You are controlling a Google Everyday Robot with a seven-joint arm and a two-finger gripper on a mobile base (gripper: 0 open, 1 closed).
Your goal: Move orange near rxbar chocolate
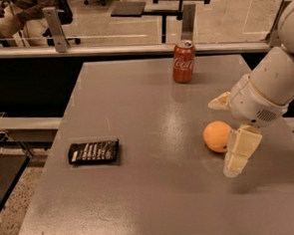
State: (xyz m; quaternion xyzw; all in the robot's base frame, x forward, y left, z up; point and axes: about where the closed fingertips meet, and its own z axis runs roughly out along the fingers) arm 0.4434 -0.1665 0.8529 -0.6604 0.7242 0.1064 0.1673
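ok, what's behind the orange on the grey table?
Bare grey tabletop, then the red Coca-Cola can farther back. The gripper sits right of the round orange fruit, open, one of its cream fingers covering that edge.

Cream-white end effector (221,137), fingers spread, sits beside the bright orange (216,135). Well to its left lies the black, white-lettered rxbar chocolate (93,151). Red can (183,62), grey tabletop (130,95).
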